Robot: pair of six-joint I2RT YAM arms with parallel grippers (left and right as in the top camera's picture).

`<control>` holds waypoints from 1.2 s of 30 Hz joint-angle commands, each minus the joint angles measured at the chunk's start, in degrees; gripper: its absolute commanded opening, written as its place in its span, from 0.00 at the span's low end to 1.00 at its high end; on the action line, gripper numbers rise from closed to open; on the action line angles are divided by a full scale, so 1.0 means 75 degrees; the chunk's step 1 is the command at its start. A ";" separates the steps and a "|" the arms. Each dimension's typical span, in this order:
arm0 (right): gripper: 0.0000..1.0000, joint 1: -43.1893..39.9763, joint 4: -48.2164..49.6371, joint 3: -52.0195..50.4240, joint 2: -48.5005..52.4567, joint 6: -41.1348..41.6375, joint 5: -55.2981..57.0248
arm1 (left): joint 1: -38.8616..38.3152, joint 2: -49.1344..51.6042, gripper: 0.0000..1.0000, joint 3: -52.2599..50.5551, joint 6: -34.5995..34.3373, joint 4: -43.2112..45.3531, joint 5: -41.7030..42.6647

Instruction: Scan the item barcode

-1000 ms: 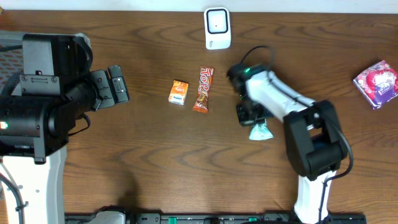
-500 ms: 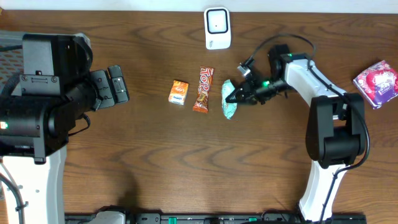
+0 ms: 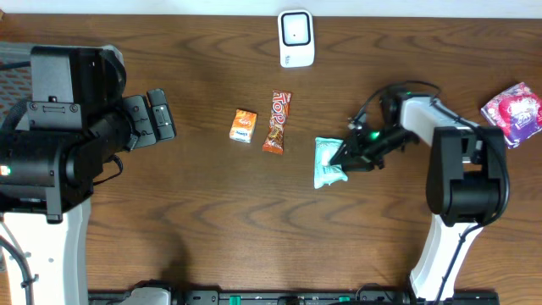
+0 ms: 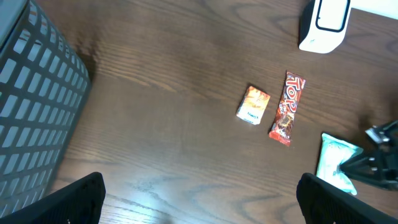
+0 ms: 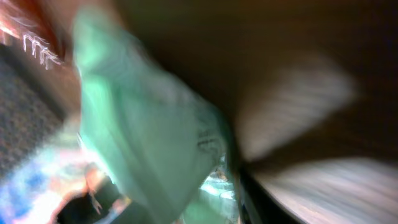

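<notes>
A teal packet (image 3: 327, 163) lies flat on the dark wooden desk (image 3: 212, 220), just right of the frame's centre in the overhead view, well below the white scanner (image 3: 296, 38) that stands at the top edge. The right arm (image 3: 423, 114) reaches in from the right, and the right jaws meet the packet's right edge. Whether they pinch it or stand a little apart I cannot tell, since the dark tips blend together from above. The right wrist view is only a blur of the packet (image 5: 143, 143) filling the lower left. Left of the packet sit a red candy bar (image 3: 276, 121) and, just beside it, a small orange box (image 3: 244, 125), each apart from the other and from the packet. A pink packet (image 3: 513, 112) rests at the far right edge. The left arm (image 3: 76, 127) sits at the left of the frame, away from every item. Its jaws are spread wide and hold nothing – in the left wrist view the two fingers (image 4: 78, 198) stand at the bottom corners, with a grey mesh bin (image 4: 31, 106) at the left side.
</notes>
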 commanded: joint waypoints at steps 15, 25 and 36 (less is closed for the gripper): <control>0.73 0.0595 -0.1880 0.1912 0.0023 -0.0388 0.2308 | 0.0032 -0.0003 0.98 0.0020 0.0073 -0.0003 -0.0044; 0.47 0.1582 -0.0484 0.0542 0.0023 -0.0076 0.2314 | 0.0032 -0.0003 0.98 0.0020 0.0073 -0.0003 -0.0044; 0.01 0.1542 0.0152 0.1585 0.0020 0.0487 0.1005 | 0.0032 -0.0003 0.98 0.0020 0.0073 -0.0003 -0.0044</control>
